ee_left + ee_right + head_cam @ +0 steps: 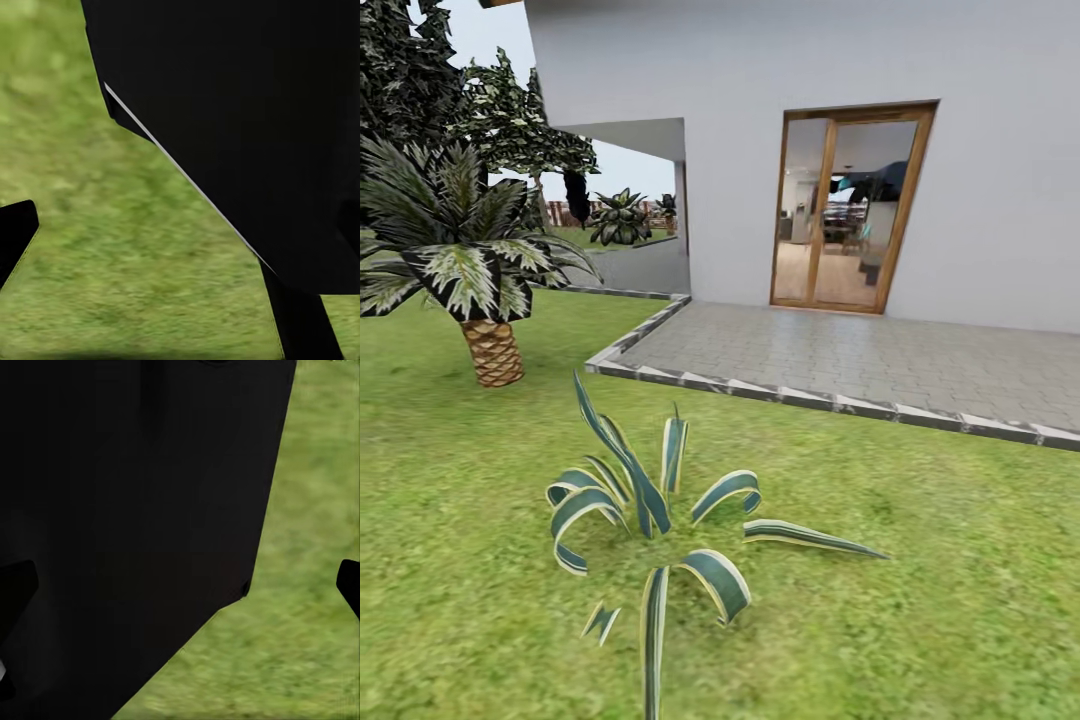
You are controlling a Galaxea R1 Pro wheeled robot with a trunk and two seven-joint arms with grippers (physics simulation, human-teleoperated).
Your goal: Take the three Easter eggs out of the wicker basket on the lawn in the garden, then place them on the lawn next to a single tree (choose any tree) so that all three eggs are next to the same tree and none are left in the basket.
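Where the head view looks over the garden: one lawn [920, 560], one striped agave-like plant [650, 520] in the near grass, one short palm [465, 270] with a scaly trunk at left.
House: one white wall [980, 150], one wood-framed glass door [850, 210], one grey paved patio [880, 355] with a pale kerb against the grass.
Background: dark leafy trees [420, 80] behind the palm, two more broad-leaved plants [620, 218] far off.
Left wrist view: one left gripper [161, 292], two dark fingers [15, 236] well apart, nothing between them, blurred grass [112, 225] beneath, one large black body [247, 112] alongside.
Right wrist view: one right gripper [184, 585], finger tips [349, 581] at opposite edges, spread wide, holding nothing; black body [135, 510] and grass [300, 622] behind.
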